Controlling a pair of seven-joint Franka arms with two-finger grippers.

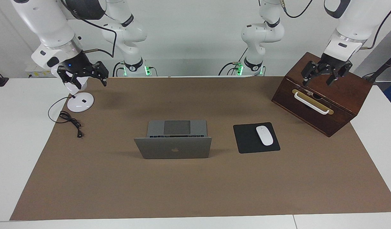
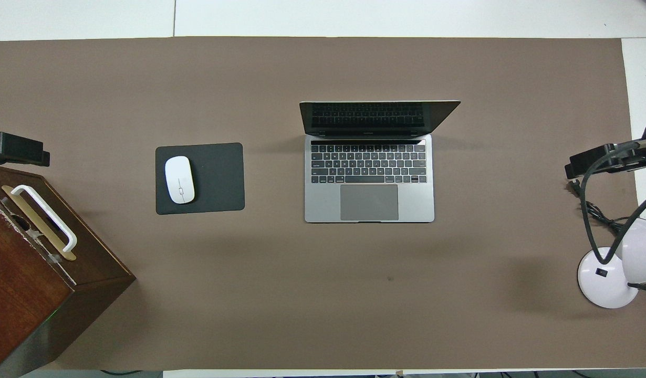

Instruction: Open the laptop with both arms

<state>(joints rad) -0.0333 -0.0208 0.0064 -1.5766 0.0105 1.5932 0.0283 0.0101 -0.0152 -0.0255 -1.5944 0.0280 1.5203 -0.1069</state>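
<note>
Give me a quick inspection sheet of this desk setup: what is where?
Surface: brown mat over a white table.
Job's things: laptop mid-mat, lid already raised, keyboard toward the robots.
Clutter: white mouse on black mouse pad beside the laptop; wooden box with white handle at the left arm's end; white lamp base at the right arm's end.
Grippers: left tool open over the box; right tool above the lamp base; both empty.
Cables: black cord by the lamp base.
Surroundings: white wall.
</note>
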